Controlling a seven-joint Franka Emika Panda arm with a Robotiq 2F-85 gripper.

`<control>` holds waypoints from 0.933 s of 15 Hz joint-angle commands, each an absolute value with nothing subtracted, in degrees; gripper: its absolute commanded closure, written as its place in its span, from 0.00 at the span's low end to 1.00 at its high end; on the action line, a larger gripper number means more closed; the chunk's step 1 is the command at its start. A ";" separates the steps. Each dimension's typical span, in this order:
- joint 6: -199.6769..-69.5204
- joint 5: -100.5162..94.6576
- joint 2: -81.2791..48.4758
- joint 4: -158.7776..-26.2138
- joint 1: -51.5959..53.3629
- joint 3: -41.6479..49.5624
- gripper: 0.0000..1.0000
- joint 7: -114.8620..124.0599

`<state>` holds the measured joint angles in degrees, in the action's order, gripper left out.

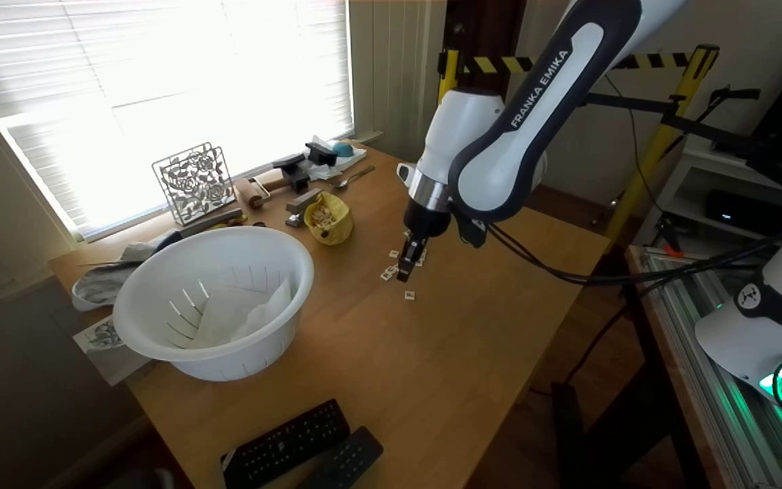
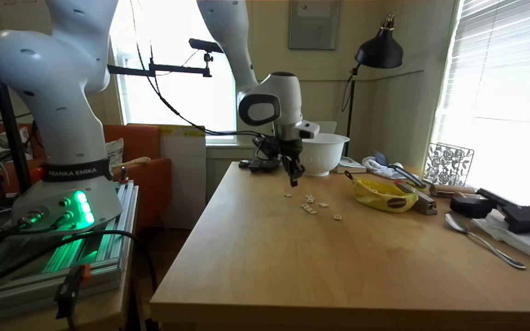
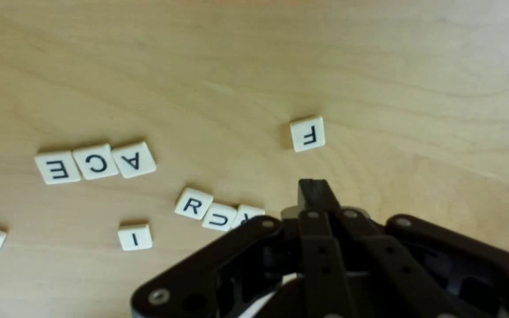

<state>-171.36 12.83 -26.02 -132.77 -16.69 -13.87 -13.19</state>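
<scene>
White with black trim, the Franka arm (image 1: 533,136) arches out from its base (image 1: 730,346) and dips over the wooden table (image 1: 459,353), wrist bent so that the black gripper (image 1: 404,270) points almost straight down. Its fingertips (image 3: 317,194) meet — no gap between them, nothing that I can see in their hold — just above the scattered letter tiles (image 3: 96,161). Seen from the wrist, the F tile (image 3: 308,134) lies just ahead of the fingertips, while an R tile (image 3: 194,203) and a U tile (image 3: 219,217) sit together in a short row whose third piece (image 3: 245,213) is partly hidden behind the gripper. On the robot's side, the table's edge runs well apart from the tiles. Away from the base stand a slotted white bowl (image 1: 241,363) and a yellow banana-shaped pouch (image 1: 331,234) holding small pale pieces (image 1: 324,216), both apart from the gripper, leaving it room sideways.
</scene>
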 commanded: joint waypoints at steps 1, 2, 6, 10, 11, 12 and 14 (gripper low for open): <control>-170.86 11.96 -24.88 -131.93 -17.69 -13.18 1.00 -13.84; -171.17 11.42 -25.44 -131.44 -17.09 -12.03 1.00 -13.53; -171.72 10.77 -28.24 -129.46 -17.22 -10.14 1.00 -14.28; -171.83 10.03 -30.84 -127.17 -18.46 -10.65 1.00 -16.93; -171.88 9.56 -31.36 -126.70 -18.58 -10.64 1.00 -17.68; -171.73 9.09 -31.99 -126.03 -19.01 -10.95 1.00 -18.79; -171.59 7.82 -32.64 -125.31 -19.53 -11.19 1.00 -20.36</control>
